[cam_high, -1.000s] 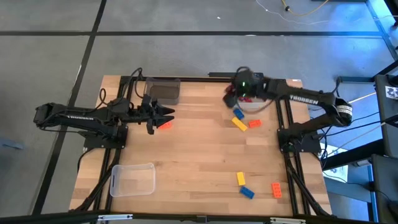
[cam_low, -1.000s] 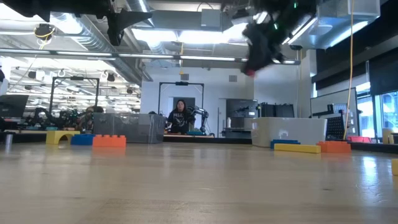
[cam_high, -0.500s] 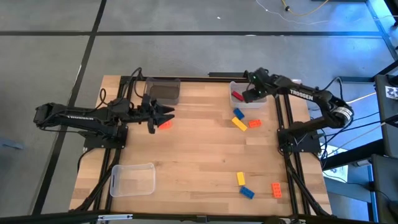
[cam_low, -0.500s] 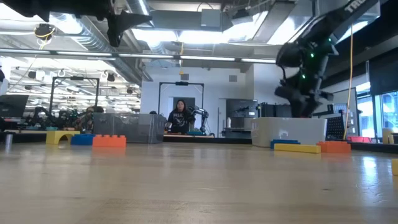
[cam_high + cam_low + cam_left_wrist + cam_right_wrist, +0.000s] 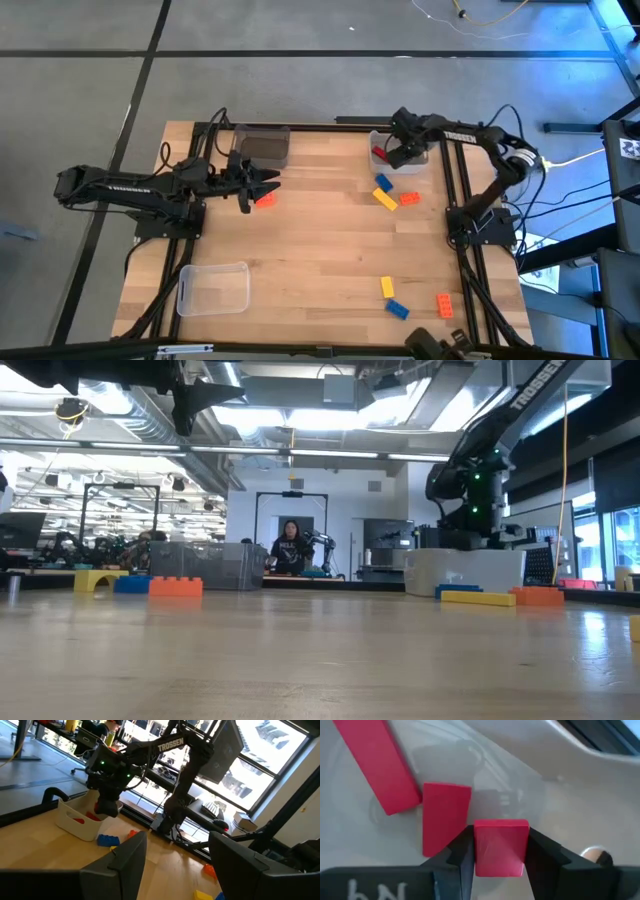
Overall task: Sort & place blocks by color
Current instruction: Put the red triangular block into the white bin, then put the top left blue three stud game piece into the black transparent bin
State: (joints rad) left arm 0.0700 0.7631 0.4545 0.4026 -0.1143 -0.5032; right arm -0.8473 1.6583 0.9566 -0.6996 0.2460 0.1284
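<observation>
Right wrist view: right pincer (image 5: 500,851) clamped around red block (image 5: 500,846).

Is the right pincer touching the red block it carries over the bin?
Touching. The right wrist view shows both fingers of the right pincer pressed against the red block.

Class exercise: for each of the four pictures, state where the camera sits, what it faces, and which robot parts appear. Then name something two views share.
High: overhead, facing down; both arms.
Low: tabletop height, facing the room; right arm and left pincer.
Left wrist: on the left arm; own open left pincer, right arm beyond.
Right wrist: on the right arm, facing down into the bin; right pincer holding a red block.
Shared: high and left wrist show the bin.
</observation>
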